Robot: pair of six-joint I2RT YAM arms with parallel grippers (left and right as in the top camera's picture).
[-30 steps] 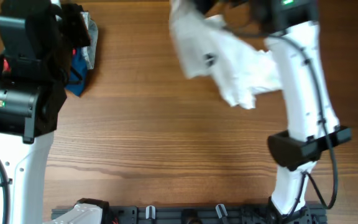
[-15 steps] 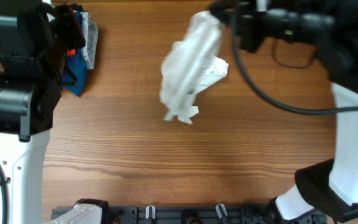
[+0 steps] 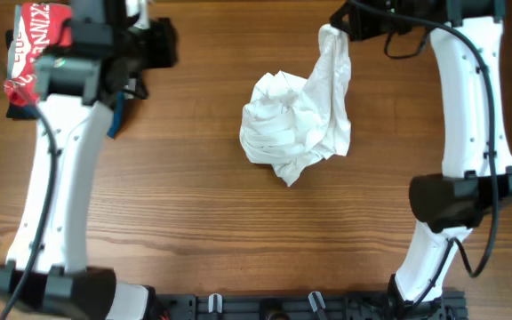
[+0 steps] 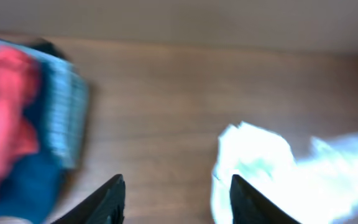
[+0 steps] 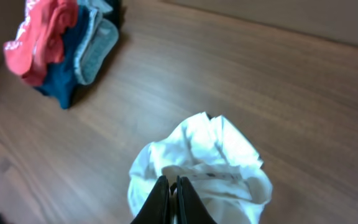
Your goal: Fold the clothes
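Your right gripper [image 5: 171, 182], jaws pressed together, pinches an edge of the crumpled white cotton T-shirt [image 3: 292, 133]. The shirt is heaped mid-way on the brown wooden table [image 3: 194, 204], trailing toward 7 o'clock from that grip. Your left gripper [image 4: 176, 183], spread and empty, stands well apart at 10 o'clock.

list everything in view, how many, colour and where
white shirt: 1, white, crumpled mid-table, one end held up at the far side
red shirt: 1, red with white lettering, far left, on the pile
blue garment: 1, navy, in that pile
grey garment: 1, grey, in that pile
table: 1, brown wood
left end effector: 1, black, open, holding nothing
right end effector: 1, black, shut on white shirt
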